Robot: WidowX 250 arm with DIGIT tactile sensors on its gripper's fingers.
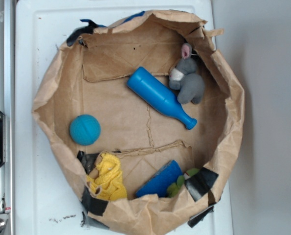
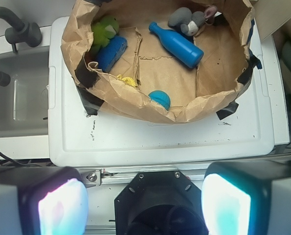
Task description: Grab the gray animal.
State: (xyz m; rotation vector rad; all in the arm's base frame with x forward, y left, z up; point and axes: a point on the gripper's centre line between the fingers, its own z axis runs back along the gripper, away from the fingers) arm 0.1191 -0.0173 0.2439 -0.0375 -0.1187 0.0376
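Note:
The gray animal [image 1: 187, 78] is a small plush with a whitish muzzle and a pink-lined ear. It lies inside the brown paper bag, against the wall at the upper right of the exterior view, beside the blue bottle [image 1: 160, 97]. In the wrist view the gray animal [image 2: 189, 19] is far off at the top. My gripper [image 2: 144, 203] shows only in the wrist view. Its two fingers stand wide apart at the bottom corners with nothing between them, well back from the bag and over the black arm base. The gripper is out of the exterior view.
The crumpled paper bag's rim [image 1: 52, 98] rings a blue ball [image 1: 84, 129], a yellow plush [image 1: 107, 177], a blue block [image 1: 160, 180] and a green toy [image 1: 179, 182]. The bag sits on a white board [image 2: 184, 137]. A sink [image 2: 18, 93] with a faucet [image 2: 18, 29] lies to the left in the wrist view.

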